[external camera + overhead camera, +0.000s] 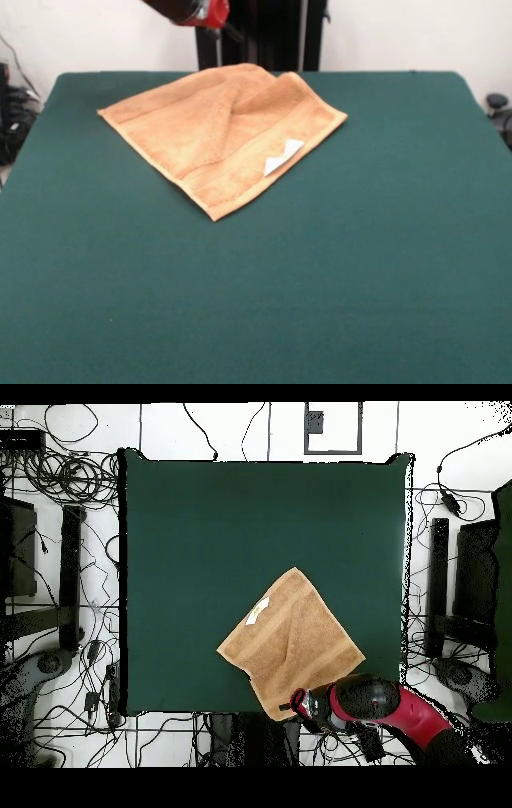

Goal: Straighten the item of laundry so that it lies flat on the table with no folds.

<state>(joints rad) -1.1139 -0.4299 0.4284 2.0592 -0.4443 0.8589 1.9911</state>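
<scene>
The tan-orange towel point(224, 128) lies turned like a diamond on the far part of the green table point(360, 264), close to the robot. A raised crease runs across its middle and its far corner reaches over the table's edge. Its white tag point(282, 157) lies on top near the right corner. In the overhead view the towel point(290, 642) sits near the table's point(230, 524) bottom edge, tag point(257, 612) at its upper left. My gripper point(210, 16) shows only at the top edge, above the towel's far corner. In the overhead view it point(300, 704) hangs over the towel's bottom corner.
The black pedestal point(264, 32) stands behind the table's far edge. Several cables point(70, 479) and dark equipment point(25, 549) lie on the floor round the table. The red arm point(385, 706) reaches in from the bottom right.
</scene>
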